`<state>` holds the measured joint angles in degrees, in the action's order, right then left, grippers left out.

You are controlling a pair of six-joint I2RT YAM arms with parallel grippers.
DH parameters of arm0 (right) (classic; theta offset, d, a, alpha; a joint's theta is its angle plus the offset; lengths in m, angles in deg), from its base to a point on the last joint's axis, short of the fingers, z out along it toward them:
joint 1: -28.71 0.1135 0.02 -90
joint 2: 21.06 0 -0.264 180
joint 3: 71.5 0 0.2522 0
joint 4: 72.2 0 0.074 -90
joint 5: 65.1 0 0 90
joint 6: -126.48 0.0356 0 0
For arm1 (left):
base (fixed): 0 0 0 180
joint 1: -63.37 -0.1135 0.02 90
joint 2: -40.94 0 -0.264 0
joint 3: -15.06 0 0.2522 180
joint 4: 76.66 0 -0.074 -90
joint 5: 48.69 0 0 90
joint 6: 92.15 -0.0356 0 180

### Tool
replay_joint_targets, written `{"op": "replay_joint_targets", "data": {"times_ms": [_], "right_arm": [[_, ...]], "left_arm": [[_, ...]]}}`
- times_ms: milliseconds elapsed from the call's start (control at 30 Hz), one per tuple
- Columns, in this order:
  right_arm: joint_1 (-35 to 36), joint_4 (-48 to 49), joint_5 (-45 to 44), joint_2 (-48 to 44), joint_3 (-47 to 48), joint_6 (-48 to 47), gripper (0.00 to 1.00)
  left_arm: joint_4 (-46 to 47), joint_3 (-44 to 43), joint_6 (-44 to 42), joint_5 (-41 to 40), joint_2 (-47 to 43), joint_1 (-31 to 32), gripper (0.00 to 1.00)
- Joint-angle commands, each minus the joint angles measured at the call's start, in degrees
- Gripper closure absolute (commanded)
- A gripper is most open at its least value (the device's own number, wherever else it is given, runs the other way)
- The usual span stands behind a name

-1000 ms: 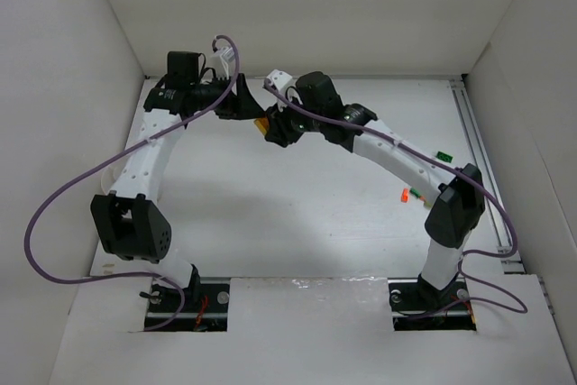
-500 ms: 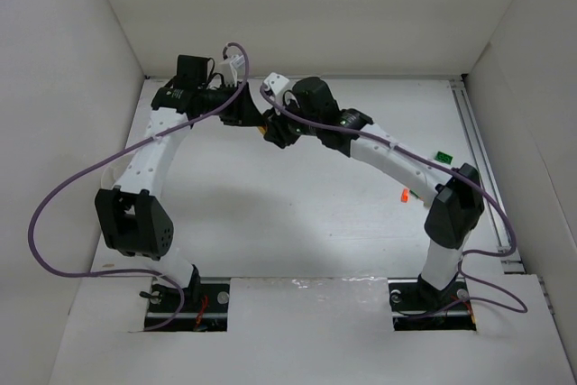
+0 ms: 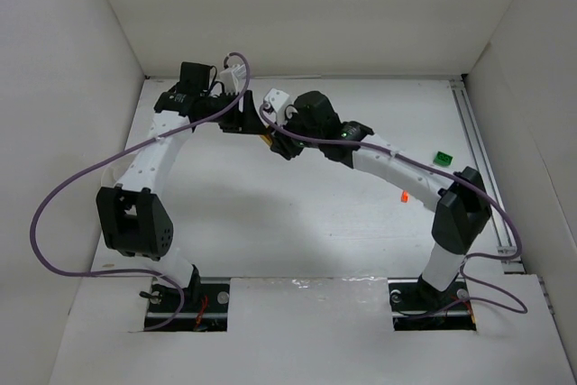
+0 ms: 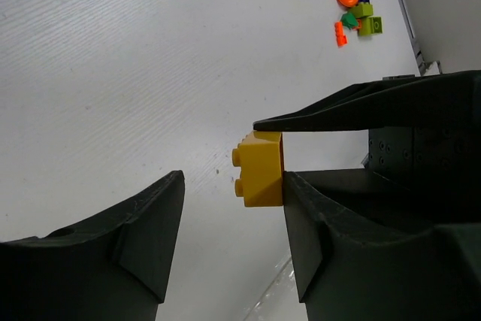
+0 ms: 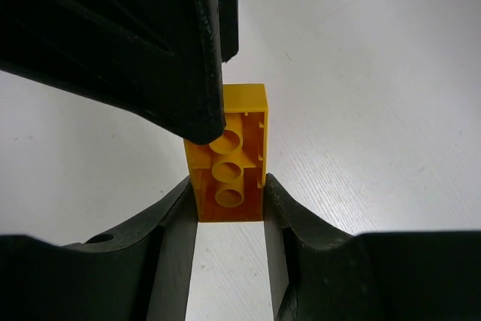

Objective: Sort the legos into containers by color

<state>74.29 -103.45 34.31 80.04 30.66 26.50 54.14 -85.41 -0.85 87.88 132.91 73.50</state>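
Over the far middle of the bench [image 3: 234, 196], my right fingers [image 5: 169, 246] are pinched narrow on a yellow lego brick [image 5: 229, 155], hollow underside facing my wrist camera. My left fingers [image 4: 128, 238] are spread wide and hold nothing; one tip is against or just beside the brick, can't tell which. Reads as a hand-off or regrasp, with sorting barely started: the loose legos [image 4: 355, 1] sit close together in a cluster. No container shows in any view. Next move needs the left pair square on the free end before the right lets go.
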Motion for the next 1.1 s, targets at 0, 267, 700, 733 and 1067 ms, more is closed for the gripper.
{"op": "replay_joint_targets", "data": {"times_ms": [0,267,700,733,1067], "right_arm": [[0.4,3.5,-0.4,-3.7,-1.0,-2.5,0.99],[0.4,4.7,-1.0,-4.8,-2.3,-4.3,0.99],[1.4,4.1,-1.6,-3.7,-1.7,-6.6,0.99],[1.4,4.1,-1.6,-3.1,-1.1,-6.6,0.99],[2.0,3.4,-1.6,-2.0,-0.1,-7.2,0.99]], "left_arm": [[0.7,-0.3,-1.1,-1.0,-3.6,-0.3,0.49],[0.2,-0.8,-1.7,-0.5,-3.6,-0.3,0.5],[0.2,-1.3,-2.2,1.2,-3.1,-0.3,0.5],[0.2,-1.3,-2.2,1.2,-2.6,-0.3,0.52],[-0.3,-1.3,-2.7,2.2,-2.6,0.2,0.62]]}}
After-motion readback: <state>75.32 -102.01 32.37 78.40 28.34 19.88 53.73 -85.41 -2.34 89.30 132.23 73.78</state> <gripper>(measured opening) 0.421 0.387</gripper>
